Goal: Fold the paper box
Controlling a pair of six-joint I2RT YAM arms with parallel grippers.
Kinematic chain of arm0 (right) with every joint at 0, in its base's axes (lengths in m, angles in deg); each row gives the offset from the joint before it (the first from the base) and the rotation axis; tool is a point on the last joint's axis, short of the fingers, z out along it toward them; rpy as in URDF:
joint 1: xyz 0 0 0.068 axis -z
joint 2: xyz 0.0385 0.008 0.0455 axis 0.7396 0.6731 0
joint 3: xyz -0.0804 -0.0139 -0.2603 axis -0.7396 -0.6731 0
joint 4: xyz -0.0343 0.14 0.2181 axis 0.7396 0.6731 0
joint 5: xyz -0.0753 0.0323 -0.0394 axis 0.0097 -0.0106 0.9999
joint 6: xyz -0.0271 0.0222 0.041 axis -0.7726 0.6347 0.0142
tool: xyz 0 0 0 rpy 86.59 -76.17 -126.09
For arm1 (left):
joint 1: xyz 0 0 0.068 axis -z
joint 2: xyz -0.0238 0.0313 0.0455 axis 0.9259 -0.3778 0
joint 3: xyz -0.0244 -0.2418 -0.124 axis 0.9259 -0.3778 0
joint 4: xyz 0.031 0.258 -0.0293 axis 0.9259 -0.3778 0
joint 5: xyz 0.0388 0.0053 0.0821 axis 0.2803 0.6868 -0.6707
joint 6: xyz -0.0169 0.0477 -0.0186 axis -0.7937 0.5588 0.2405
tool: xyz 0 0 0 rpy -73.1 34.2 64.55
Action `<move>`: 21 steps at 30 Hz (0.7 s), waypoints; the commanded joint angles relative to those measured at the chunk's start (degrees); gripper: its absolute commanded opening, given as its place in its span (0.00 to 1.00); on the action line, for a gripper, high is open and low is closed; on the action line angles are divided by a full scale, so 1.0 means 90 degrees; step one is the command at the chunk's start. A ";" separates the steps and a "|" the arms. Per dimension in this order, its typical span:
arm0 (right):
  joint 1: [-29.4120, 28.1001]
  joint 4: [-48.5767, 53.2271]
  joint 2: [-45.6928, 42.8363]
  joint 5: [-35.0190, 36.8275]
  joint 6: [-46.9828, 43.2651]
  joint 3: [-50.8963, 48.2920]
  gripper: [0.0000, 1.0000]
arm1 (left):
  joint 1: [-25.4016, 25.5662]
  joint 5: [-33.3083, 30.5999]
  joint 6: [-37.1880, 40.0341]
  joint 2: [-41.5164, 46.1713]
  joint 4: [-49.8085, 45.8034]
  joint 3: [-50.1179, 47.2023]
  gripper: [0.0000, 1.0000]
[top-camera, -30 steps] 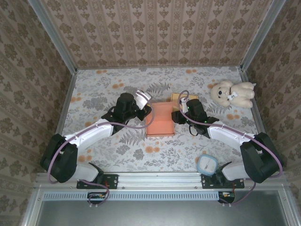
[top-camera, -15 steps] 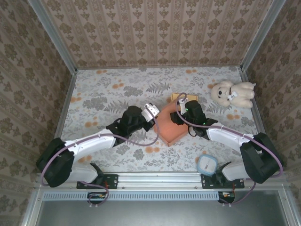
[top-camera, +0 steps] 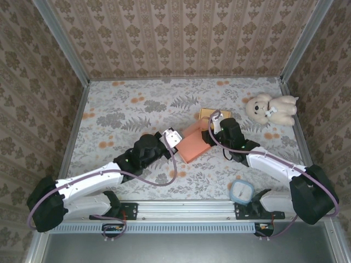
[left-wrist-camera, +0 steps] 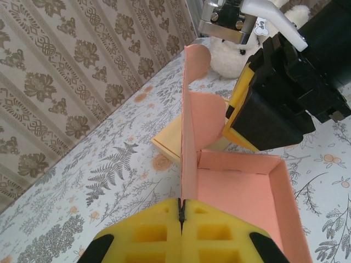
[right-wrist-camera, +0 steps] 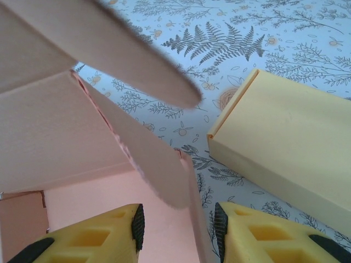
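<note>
The left gripper (left-wrist-camera: 181,215) was pinched shut on the pink paper box's (left-wrist-camera: 241,183) upright flap. The right gripper (right-wrist-camera: 178,222) stood parted astride its far wall. The box sat mid-table beside a yellow box (right-wrist-camera: 285,137); a skewed pull could crease or tear the flap.

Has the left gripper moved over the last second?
Yes. The left gripper has come toward the near table edge: it was level with the yellow box, and now sits nearer the arm bases, shut on the pink box wall.
</note>
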 commanded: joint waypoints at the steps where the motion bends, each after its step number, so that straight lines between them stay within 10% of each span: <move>1: -0.0029 0.0002 -0.0134 -0.0053 -0.0159 -0.0104 0.42 | 0.0047 -0.0099 0.0145 0.0094 0.0120 -0.0115 0.00; 21: -0.0157 -0.0347 -0.0268 -0.0311 -0.0699 -0.0098 0.34 | 0.0047 0.0256 0.0195 0.0157 0.0025 -0.0135 0.00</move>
